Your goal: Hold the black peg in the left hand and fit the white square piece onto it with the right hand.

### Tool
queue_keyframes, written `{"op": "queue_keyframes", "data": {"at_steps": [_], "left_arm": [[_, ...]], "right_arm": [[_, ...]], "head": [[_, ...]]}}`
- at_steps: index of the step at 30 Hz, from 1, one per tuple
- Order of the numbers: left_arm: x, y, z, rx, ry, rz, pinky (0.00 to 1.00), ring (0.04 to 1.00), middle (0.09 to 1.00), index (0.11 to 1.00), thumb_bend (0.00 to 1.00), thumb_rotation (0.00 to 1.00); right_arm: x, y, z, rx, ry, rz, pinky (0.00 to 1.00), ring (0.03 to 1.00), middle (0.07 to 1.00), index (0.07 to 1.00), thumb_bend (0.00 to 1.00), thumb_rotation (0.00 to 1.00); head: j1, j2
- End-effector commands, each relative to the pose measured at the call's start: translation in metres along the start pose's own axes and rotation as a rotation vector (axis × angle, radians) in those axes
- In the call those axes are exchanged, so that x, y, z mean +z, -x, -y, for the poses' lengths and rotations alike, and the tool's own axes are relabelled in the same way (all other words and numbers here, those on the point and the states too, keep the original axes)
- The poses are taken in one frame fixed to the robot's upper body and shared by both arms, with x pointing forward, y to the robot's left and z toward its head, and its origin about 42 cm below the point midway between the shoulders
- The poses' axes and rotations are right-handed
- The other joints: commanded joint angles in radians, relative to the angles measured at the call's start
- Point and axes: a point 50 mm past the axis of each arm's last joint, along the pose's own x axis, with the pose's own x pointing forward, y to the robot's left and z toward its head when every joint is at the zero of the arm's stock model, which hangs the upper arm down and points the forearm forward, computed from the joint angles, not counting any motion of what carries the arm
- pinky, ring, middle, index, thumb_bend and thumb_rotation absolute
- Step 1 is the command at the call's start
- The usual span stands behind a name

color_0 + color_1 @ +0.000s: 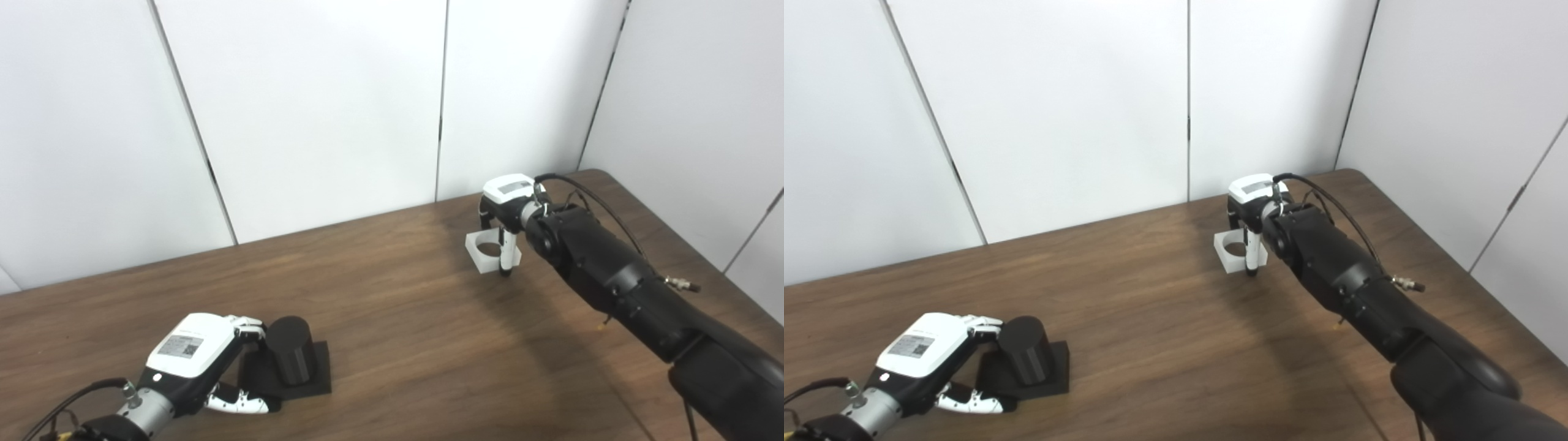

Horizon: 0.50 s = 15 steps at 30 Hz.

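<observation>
The black peg (290,358) stands upright on its flat black square base (309,380) at the near left of the table. My left hand (202,361) is beside it on the left. Its fingers (248,331) touch the peg's upper side and the thumb lies by the base's front corner, so the hand is closed on the base. The white square piece (487,250), with a round hole, rests on the table at the far right. My right hand (508,211) is over it, with fingers down on both sides, closed on the piece.
The brown wooden table (398,331) ends at white wall panels at the back and right. The right forearm (612,275) stretches across the table's right side, with a cable looping over the wrist.
</observation>
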Motion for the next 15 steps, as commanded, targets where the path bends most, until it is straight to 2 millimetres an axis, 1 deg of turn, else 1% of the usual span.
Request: {"op": "queue_keyframes", "data": {"at_steps": [1, 4, 8, 12, 13, 14, 15], "left_arm": [[0.002, 0.019, 0.043, -0.206, -0.025, 0.011, 0.75, 0.785, 0.797, 0.492, 0.52, 0.07], [0.002, 0.018, 0.042, -0.215, -0.030, 0.008, 0.76, 0.792, 0.802, 0.493, 0.52, 0.07], [0.004, 0.018, 0.042, -0.211, -0.031, 0.012, 0.76, 0.793, 0.801, 0.493, 0.52, 0.07], [0.005, 0.018, 0.042, -0.209, -0.030, 0.014, 0.76, 0.795, 0.802, 0.493, 0.52, 0.07], [0.005, 0.017, 0.042, -0.205, -0.029, 0.014, 0.76, 0.794, 0.801, 0.493, 0.52, 0.07], [0.006, 0.017, 0.043, -0.200, -0.025, 0.014, 0.76, 0.791, 0.800, 0.493, 0.52, 0.07], [0.006, 0.017, 0.043, -0.190, -0.017, 0.014, 0.76, 0.791, 0.800, 0.493, 0.52, 0.07]], "right_arm": [[-0.008, 0.003, 0.012, -0.020, 0.012, -0.014, 0.82, 0.821, 0.763, 0.486, 0.52, 0.15], [-0.009, 0.005, 0.014, -0.022, -0.004, -0.005, 0.85, 0.826, 0.759, 0.487, 0.52, 0.15], [-0.011, 0.008, 0.015, -0.029, -0.034, 0.013, 0.85, 0.826, 0.750, 0.488, 0.52, 0.15], [-0.014, 0.012, 0.018, -0.066, -0.069, 0.059, 0.83, 0.801, 0.729, 0.485, 0.52, 0.15], [-0.015, 0.014, 0.020, -0.079, -0.079, 0.071, 0.81, 0.793, 0.727, 0.483, 0.52, 0.14], [-0.015, 0.016, 0.023, -0.091, -0.090, 0.081, 0.81, 0.792, 0.731, 0.481, 0.52, 0.14], [-0.015, 0.018, 0.025, -0.101, -0.099, 0.087, 0.80, 0.790, 0.732, 0.479, 0.52, 0.14]], "head": [[-0.002, 0.001], [0.004, 0.006], [0.012, 0.008], [0.043, 0.020], [0.066, 0.026], [0.066, 0.026], [0.088, 0.031]]}}
